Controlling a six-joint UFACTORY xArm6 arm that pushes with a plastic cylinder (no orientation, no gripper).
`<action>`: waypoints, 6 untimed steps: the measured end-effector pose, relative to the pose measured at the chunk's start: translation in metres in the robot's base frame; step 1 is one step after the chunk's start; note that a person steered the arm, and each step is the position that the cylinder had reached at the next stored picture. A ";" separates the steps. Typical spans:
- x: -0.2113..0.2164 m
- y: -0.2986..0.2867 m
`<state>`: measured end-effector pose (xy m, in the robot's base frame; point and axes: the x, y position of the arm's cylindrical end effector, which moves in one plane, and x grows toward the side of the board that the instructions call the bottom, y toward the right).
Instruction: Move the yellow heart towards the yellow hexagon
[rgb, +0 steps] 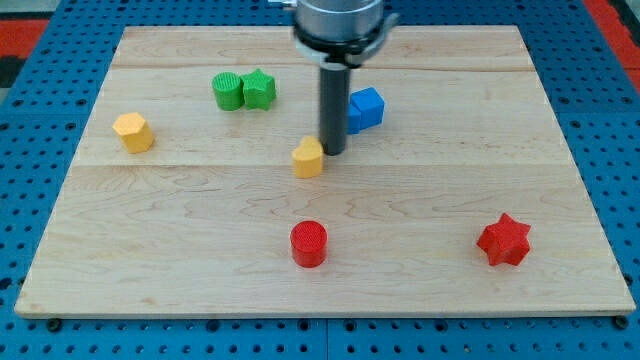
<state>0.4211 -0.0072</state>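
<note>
Yellow heart (308, 158) touching my tip (333, 152) | yellow hexagon (133, 132) well left, path unobstructed | fingers: none, bare rod

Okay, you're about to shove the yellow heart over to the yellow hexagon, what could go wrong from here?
My tip sits at the small yellow heart block's upper right edge, not squarely behind it, so the heart may spin or slide off toward the view's bottom. The yellow hexagon block lies far to the view's left, so small errors could grow. Steering high could clip the green star block and green cylinder block.
</note>
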 end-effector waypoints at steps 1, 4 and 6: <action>0.011 -0.022; 0.037 0.035; 0.034 -0.045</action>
<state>0.4551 -0.0517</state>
